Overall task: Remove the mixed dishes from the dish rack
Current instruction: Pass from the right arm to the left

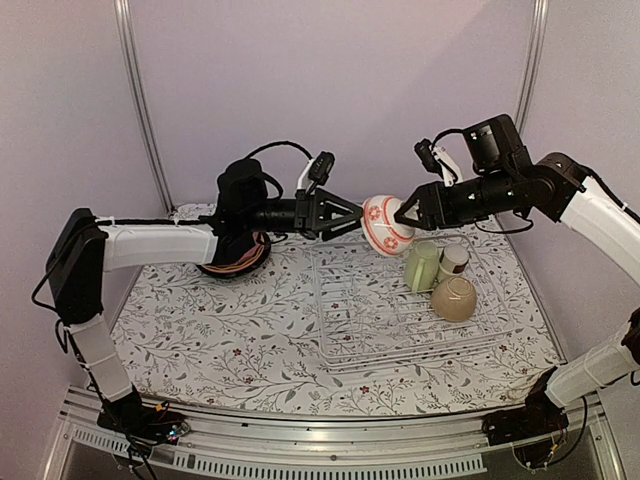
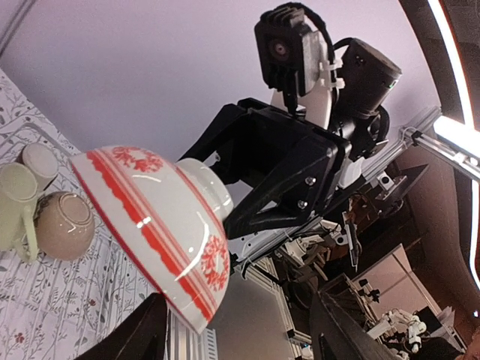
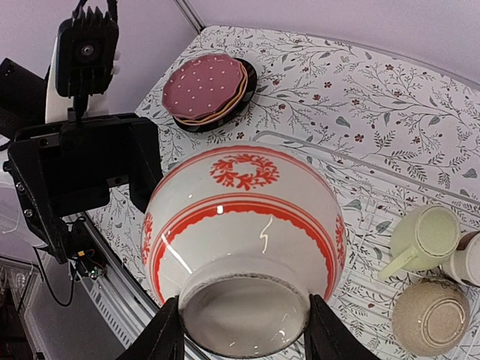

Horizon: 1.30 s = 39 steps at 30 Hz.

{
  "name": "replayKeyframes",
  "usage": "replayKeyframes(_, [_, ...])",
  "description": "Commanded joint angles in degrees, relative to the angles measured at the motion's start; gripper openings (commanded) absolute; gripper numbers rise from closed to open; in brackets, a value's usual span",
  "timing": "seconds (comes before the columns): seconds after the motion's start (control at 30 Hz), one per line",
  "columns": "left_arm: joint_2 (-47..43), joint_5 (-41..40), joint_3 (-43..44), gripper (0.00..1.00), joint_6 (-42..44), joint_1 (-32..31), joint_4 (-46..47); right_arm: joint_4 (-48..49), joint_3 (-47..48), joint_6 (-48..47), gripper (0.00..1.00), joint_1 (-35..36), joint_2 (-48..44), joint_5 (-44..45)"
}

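My right gripper [image 1: 405, 213] is shut on the foot ring of the white-and-red patterned bowl [image 1: 385, 225], which hangs on its side above the far left corner of the dish rack [image 1: 400, 330]. Its fingers [image 3: 169, 334] press both sides of the bowl's [image 3: 244, 225] base. My left gripper [image 1: 355, 218] faces the bowl's mouth, open. The bowl's upper rim reaches between the left fingers [image 2: 146, 330], which stand wide apart. In the rack stand a pale green cup [image 1: 422, 266], a small grey-white cup [image 1: 455, 260] and a tan bowl [image 1: 454, 298].
A stack of plates with the maroon dotted one [image 3: 206, 86] on top sits on the floral tablecloth [image 1: 220, 330] left of the rack, partly under my left arm. The rack's wires [image 3: 352, 161] run below the bowl. The table's metal front rail [image 1: 320, 445] lies near the arm bases.
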Motion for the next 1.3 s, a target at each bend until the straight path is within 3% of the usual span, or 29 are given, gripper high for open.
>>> replayKeyframes(0.0, [2.9,2.8,2.9,0.62,-5.1,-2.0,7.0,4.8,2.5,-0.6,0.33,0.9,0.0,-2.0])
replayKeyframes(0.27, [5.6,3.4,3.8,0.44,-14.3,-3.0,19.8,7.2,1.6,-0.6,0.33,1.6,-0.4,-3.9])
replayKeyframes(0.43, [7.8,3.0,5.3,0.23,-22.0,-3.2,28.6,8.4,0.8,-0.3,0.33,1.8,-0.5,-4.8])
replayKeyframes(0.57, [10.2,2.2,6.4,0.0,-27.3,-3.2,35.0,9.0,0.4,-0.1,0.33,1.8,-1.0,-5.1])
replayKeyframes(0.77, [10.7,2.1,6.8,0.0,-27.7,-3.3,34.9,9.0,0.0,0.0,0.36,1.8,-1.4,-4.9])
replayKeyframes(0.83, [10.6,2.0,6.6,0.0,-28.1,-3.2,35.3,9.0,-0.2,0.0,0.45,1.8,-1.4,-4.8])
replayKeyframes(1.03, [7.9,2.5,5.2,0.0,-24.0,-2.6,30.9,8.3,-0.7,0.1,0.98,1.7,-2.0,-2.4])
replayKeyframes(1.27, [-0.3,2.1,1.1,0.0,-7.5,0.6,9.4,6.8,-1.7,-0.6,0.99,1.2,-4.5,0.7])
